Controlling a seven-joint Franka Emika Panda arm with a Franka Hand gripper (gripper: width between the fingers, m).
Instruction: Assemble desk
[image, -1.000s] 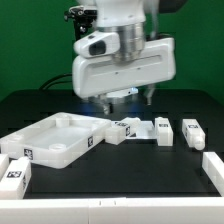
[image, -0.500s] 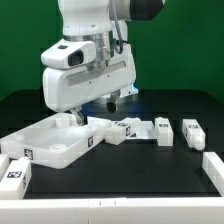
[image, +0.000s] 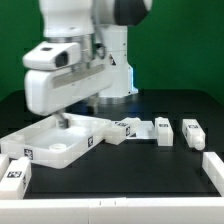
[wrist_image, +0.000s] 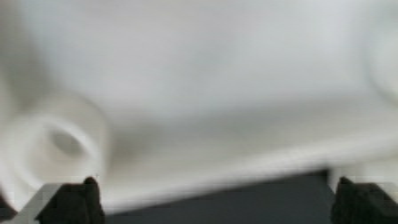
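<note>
Honestly, the gripper (wrist_image: 217, 200) is spread wide with nothing in it, hovering right over the desk tabletop (image: 52, 140), which sits on the black table (image: 180, 110) at the exterior view's left. The wrist view is blurry and mostly shows a round corner socket (wrist_image: 66, 146). My worry: if a finger lands on the rim instead of straddling it, the tabletop skids into the nearest leg (image: 121, 129) just beside it.

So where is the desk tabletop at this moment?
The tabletop lies low on the exterior view's left, right beneath the hand. The nearest loose leg sits just off its corner on the exterior view's right.
</note>
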